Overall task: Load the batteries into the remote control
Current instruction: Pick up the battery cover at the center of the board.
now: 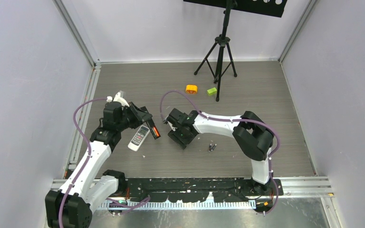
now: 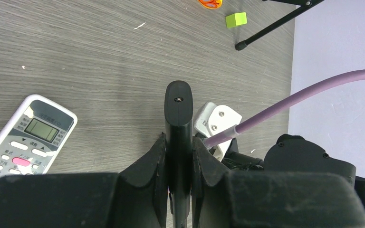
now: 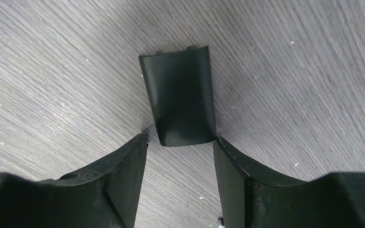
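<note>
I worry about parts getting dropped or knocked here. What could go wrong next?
1. The right gripper, jaws open, reaches only the near end of the flat black cover; closing there may squirt it away.
2. The left gripper clamps the black remote with much of it sticking out past its grip; pushing there could twist it.
3. The loose batteries lie beside the right arm; a sweep could roll them.

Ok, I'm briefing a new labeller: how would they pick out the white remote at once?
Find the left claw, shut on a slim black remote. On the table just beside it lies the white remote, face up. It alone is white, with a grey screen and a pink button, and no claw holds it.
</note>
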Controlling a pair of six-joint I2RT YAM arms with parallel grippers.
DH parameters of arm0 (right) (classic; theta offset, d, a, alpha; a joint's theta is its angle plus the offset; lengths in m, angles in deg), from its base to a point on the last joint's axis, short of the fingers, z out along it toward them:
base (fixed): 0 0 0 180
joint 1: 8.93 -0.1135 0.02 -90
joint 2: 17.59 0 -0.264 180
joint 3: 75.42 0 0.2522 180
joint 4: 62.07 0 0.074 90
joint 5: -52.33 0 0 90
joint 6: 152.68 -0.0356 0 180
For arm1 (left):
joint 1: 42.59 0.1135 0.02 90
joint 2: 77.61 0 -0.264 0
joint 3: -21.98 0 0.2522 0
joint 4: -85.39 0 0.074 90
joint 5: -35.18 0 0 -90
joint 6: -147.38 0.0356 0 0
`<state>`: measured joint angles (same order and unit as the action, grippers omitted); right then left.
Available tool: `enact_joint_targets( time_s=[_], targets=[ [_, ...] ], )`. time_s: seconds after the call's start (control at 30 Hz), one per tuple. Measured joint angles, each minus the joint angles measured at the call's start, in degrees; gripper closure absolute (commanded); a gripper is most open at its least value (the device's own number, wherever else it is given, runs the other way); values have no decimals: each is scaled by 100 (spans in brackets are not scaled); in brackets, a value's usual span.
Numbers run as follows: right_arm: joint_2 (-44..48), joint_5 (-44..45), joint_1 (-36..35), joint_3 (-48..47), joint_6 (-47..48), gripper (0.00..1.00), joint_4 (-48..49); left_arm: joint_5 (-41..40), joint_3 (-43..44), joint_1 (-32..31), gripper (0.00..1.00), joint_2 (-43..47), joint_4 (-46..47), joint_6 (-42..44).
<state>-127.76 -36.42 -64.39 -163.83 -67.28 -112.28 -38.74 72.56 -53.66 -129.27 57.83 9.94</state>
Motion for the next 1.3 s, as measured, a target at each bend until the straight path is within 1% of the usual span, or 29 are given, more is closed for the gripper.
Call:
enact_joint_targets(
  time_s=[0.1, 0.23, 0.3, 0.4, 0.63, 0.77, 0.9, 0.97, 1.13, 1.3],
  targets=[
    [-24, 15, 2, -28, 48, 45, 13, 22, 0, 15, 100, -2, 4, -4],
    [-48, 13, 31, -59, 103, 45, 15, 46, 0, 35, 100, -2, 7, -7],
    [-50, 13, 50, -72, 118, 44, 20, 52, 0, 37, 100, -2, 7, -7],
    [-85, 13, 68, -114, 146, 37, 9, 66, 0, 48, 100, -2, 7, -7],
    [-291, 7, 87, -435, 258, 37, -153, 105, 0, 70, 100, -2, 9, -7],
    [-369, -59, 90, -540, 308, 42, -240, 109, 0, 70, 100, 0, 13, -9],
    [-409, -114, 87, -599, 341, 57, -291, 111, 0, 70, 100, 0, 22, -11],
    [-411, -120, 87, -608, 341, 61, -304, 120, 0, 70, 100, 0, 24, -11],
    [-409, -46, 79, -601, 267, 65, -280, 151, 0, 72, 100, 4, 24, -11],
    [-168, 256, 66, -323, 63, 65, -83, 177, -4, 74, 100, 37, 74, -11]
  ],
)
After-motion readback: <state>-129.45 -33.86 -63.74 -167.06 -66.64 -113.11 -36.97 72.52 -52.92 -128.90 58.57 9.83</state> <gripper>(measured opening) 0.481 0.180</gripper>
